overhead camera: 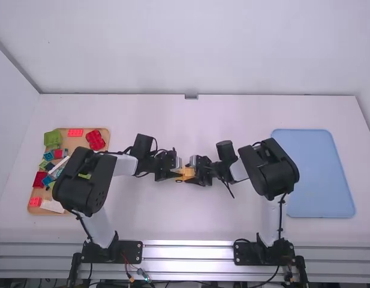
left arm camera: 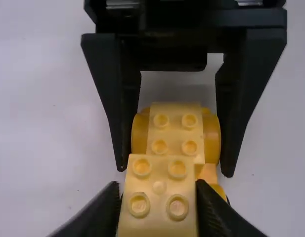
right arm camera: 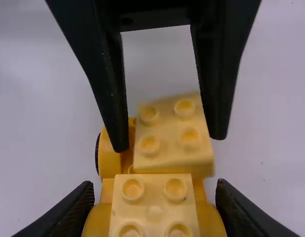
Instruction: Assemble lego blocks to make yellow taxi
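From where I'm standing, the high view has the left gripper [overhead camera: 174, 170] and right gripper [overhead camera: 197, 170] meeting mid-table, fingers hiding much of the yellow wheeled body [overhead camera: 186, 174] between them. The left arm [overhead camera: 86, 183] covers part of the wooden tray [overhead camera: 80, 131] and its coloured blocks [overhead camera: 95, 140]; that tray lies near the table's [overhead camera: 161, 222] left edge. Well apart, towards the right edge, is the blue tray [overhead camera: 316, 174].

In the left wrist view, the left gripper [left arm camera: 157, 189] has its narrowed fingers around a pale studded block [left arm camera: 159, 170], cut off at the bottom. Its fingertips are blurred. Beyond, the right gripper's fingers flank the body's round yellow sides.

In the right wrist view, the right gripper [right arm camera: 153, 189] is clamped on the body, whose near end is cut off. The pale block sits slightly askew at the far end, its underside hidden, between the left gripper's fingers.
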